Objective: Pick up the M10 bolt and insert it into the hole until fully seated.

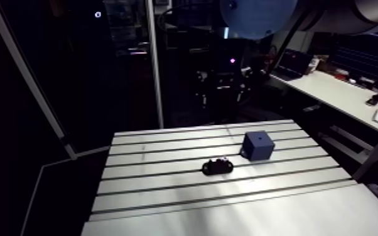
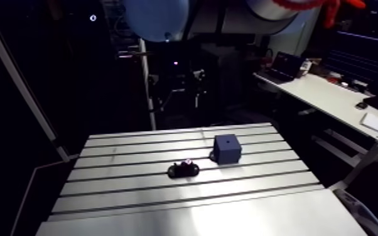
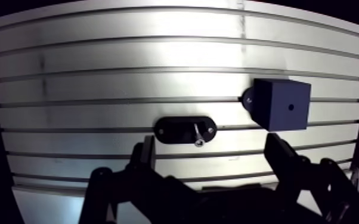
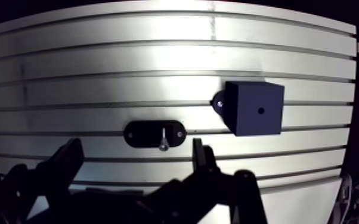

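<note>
A silver bolt [image 3: 197,133] stands in a flat black oval holder [image 3: 185,130] on the slotted aluminium table [image 3: 98,71]. Beside it sits a dark blue cube block [image 3: 282,105] with a small hole [image 3: 290,108] in its upper face and a black foot at its side. My gripper [image 3: 209,156] hangs high above the table, open, its two dark fingers [image 3: 143,156] spread wide with nothing between them. The holder lies just ahead of the gap between the fingers. In the arm view the holder [image 1: 217,166] and the block [image 1: 257,145] show mid-table; the gripper shows dark above the table's far edge.
The table's front part is a smooth plate [image 1: 242,219] without slots. A slanted metal frame post [image 1: 28,75] runs along the left side, and a vertical post [image 1: 156,69] stands behind the table's far edge.
</note>
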